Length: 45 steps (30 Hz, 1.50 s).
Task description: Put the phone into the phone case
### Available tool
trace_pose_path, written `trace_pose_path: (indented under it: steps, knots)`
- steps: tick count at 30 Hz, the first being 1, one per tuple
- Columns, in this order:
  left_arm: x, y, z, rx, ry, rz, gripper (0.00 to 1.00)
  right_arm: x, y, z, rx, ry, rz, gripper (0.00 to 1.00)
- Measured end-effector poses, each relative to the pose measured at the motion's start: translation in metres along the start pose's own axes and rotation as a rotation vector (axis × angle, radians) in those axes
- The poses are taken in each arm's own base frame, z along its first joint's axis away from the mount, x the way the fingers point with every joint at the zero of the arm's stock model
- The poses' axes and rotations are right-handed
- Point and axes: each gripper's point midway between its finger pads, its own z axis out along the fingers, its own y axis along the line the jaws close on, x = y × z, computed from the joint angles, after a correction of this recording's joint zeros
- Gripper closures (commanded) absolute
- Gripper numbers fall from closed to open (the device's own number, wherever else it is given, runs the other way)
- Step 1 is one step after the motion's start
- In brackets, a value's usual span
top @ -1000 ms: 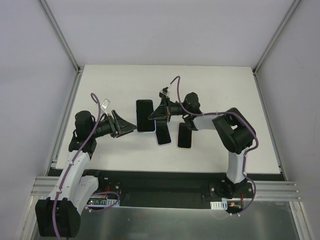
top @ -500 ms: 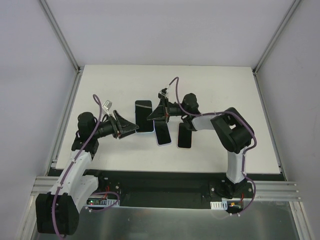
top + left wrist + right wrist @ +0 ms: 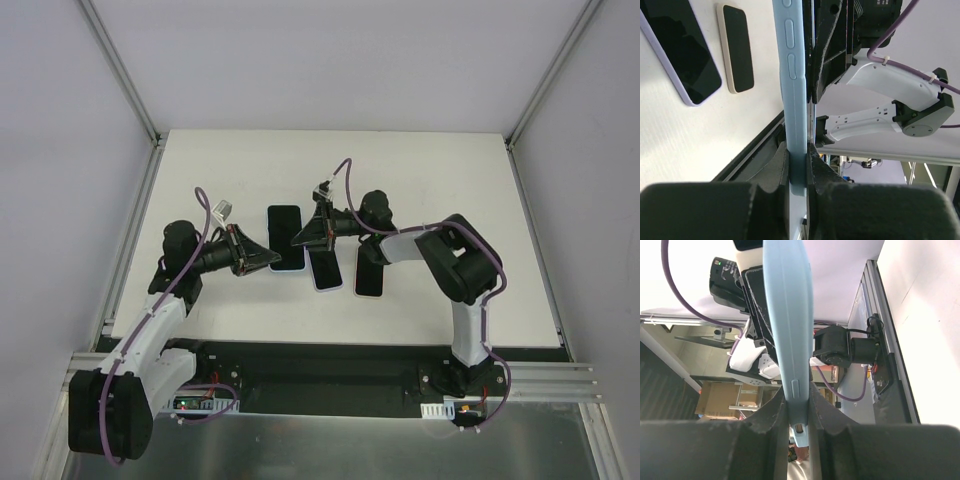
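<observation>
Above mid surface (image 3: 430,180): light-blue phone case (image 3: 792,90) pinched at both ends, left fingers (image 3: 771,172) and right fingers (image 3: 770,420) clamped on its faces. We judge two-ended hold steadies it for seating. Whether phone sits inside, we cannot tell.

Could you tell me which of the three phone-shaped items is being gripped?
The blue case, leftmost from above; the lilac phone and the cream one lie free.

No text, brand, number or sign is legible in any view. The light-blue phone case (image 3: 792,75) shows only blank moulded buttons along its edge. A small white tag (image 3: 220,211), seen from above, possibly carries print, but it is too small to read.
</observation>
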Motion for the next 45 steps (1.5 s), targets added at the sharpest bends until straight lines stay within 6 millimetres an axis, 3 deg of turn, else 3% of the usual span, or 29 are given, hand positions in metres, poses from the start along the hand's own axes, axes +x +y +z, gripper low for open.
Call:
trace_pose_path:
  steps: [3,9,10,12,13,15,21,25,28,33,35,38,40,42,45]
  knots:
    - [-0.001,0.003,0.001,-0.030,0.010,-0.021,1.00,-0.002,-0.004,-0.001,0.004,-0.003,-0.009,0.86]
    - [-0.004,0.007,0.003,-0.081,0.031,0.019,1.00,-0.004,-0.007,-0.002,0.010,-0.010,0.004,0.67]
    - [-0.005,0.007,0.003,-0.084,0.033,0.033,1.00,-0.004,-0.007,-0.002,0.011,-0.010,0.009,0.52]
    - [-0.005,0.008,0.003,-0.090,0.038,0.054,1.00,-0.003,-0.007,-0.002,0.011,-0.008,0.016,0.33]
    - [-0.006,0.009,0.003,-0.098,0.037,0.059,1.00,-0.004,-0.006,-0.002,0.010,-0.009,0.016,0.16]
    - [-0.008,0.011,0.004,-0.114,0.042,0.059,1.00,-0.006,-0.004,-0.005,0.007,-0.016,0.016,0.04]
    - [-0.024,0.008,0.006,-0.171,0.030,0.095,1.00,-0.021,-0.003,-0.028,0.009,-0.079,0.014,0.04]
    - [-0.045,0.016,0.010,-0.249,0.004,0.128,1.00,-0.024,-0.004,-0.040,0.016,-0.109,0.022,0.04]
    - [-0.063,0.036,0.018,-0.323,0.007,0.105,1.00,-0.018,-0.001,-0.043,0.017,-0.109,0.003,0.04]
    - [-0.086,0.086,0.032,-0.446,0.040,0.030,1.00,-0.004,0.016,-0.047,0.035,-0.101,-0.142,0.04]
    - [-0.089,0.106,0.035,-0.482,0.059,-0.013,1.00,-0.003,0.018,-0.048,0.102,-0.108,-0.221,0.04]
    - [-0.087,0.130,0.036,-0.527,0.084,-0.066,1.00,-0.022,0.018,-0.048,0.324,-0.190,-0.372,0.04]
    - [-0.083,0.144,0.035,-0.553,0.101,-0.100,1.00,-0.025,0.029,-0.051,0.478,-0.219,-0.504,0.04]
    - [-0.082,0.148,0.036,-0.555,0.111,-0.106,1.00,-0.016,0.040,-0.057,0.565,-0.223,-0.599,0.04]
    - [-0.082,0.150,0.035,-0.563,0.110,-0.093,0.90,0.001,0.051,-0.078,0.684,-0.249,-0.692,0.04]
